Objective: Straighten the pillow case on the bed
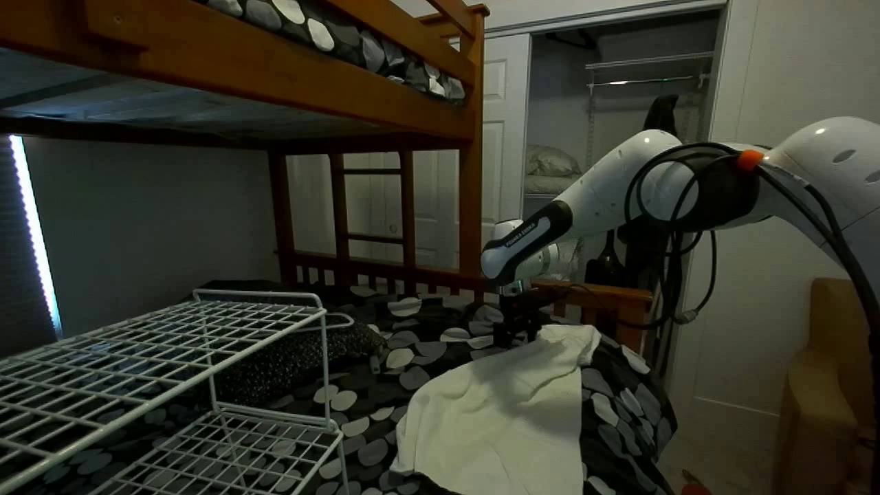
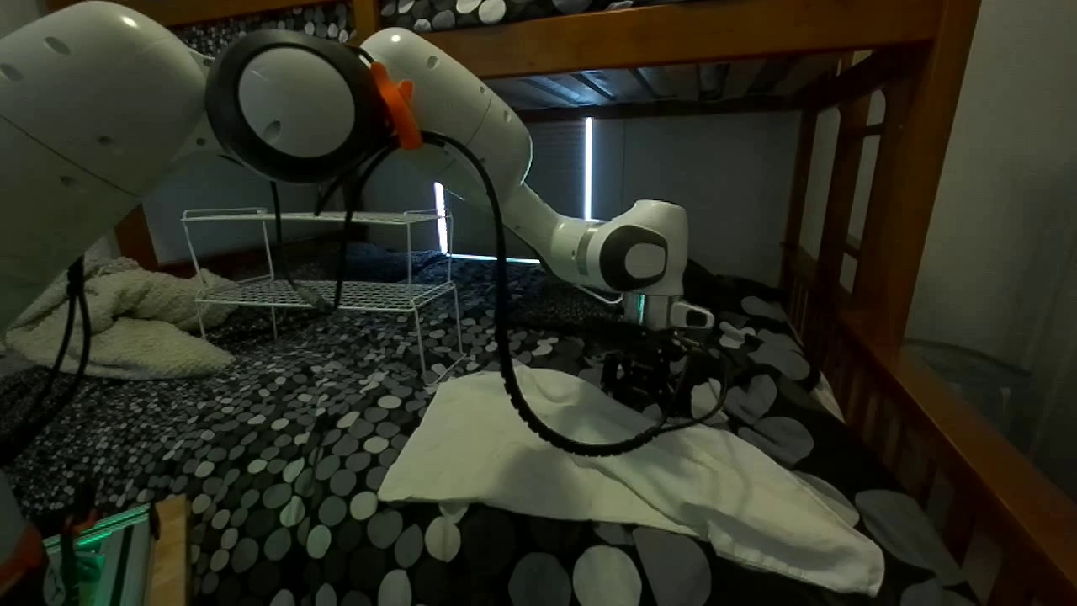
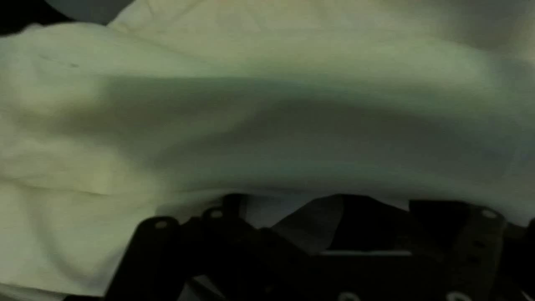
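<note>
Bunching seems the chief risk from here: if the claw (image 3: 334,204) is brought together where it stands, the patterned bedding (image 2: 320,438) seen between its jaws could be pinched along with the edge of the pillow case (image 2: 505,454), and both would be dragged. The pillow case is laid on the lower level of the bed (image 1: 471,206), spread fairly flat at one end and creased by a long fold toward the end nearer the slatted rail (image 2: 968,433). If it is pressed without a sound hold, such soft cloth would probably be rucked rather than smoothed. In an exterior view a black cable (image 2: 580,449) is seen looped across it; whether the two touch cannot be told, but the cloth might be swept askew should the loop be trailed along. By a steep lift, the upper bunk (image 1: 316,82) could be approached too closely.

The arm (image 2: 475,101) is extended over the bed with its elbow raised, the forearm sloped downward and the wrist bent so that the claw is pointed down at the cloth's edge. The jaws are set well apart and nothing is seen gripped; whether the tips are in contact with the cloth is left uncertain by the blurred wrist view.
</note>
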